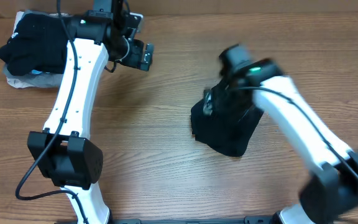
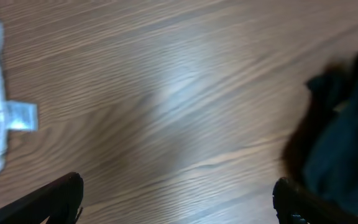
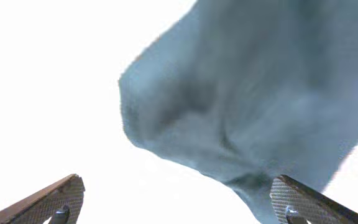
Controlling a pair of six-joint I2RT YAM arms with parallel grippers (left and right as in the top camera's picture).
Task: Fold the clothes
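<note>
Wood-grain tabletop (image 1: 166, 174) carries a crumpled black shirt (image 1: 225, 130) right of centre, beneath the right arm. The right claw (image 3: 176, 182) stands wide apart over the cloth, clamping nothing. Folded garments (image 1: 33, 43) are stacked in the far left corner. Near them, the left claw (image 2: 178, 183) gapes empty over bare wood.

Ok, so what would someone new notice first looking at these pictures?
A crumpled black garment lies right of centre on the wooden table, with the right gripper open over it. In the far left corner sits a pile of folded clothes, black on top, and the left gripper hangs open over bare wood nearby.
</note>
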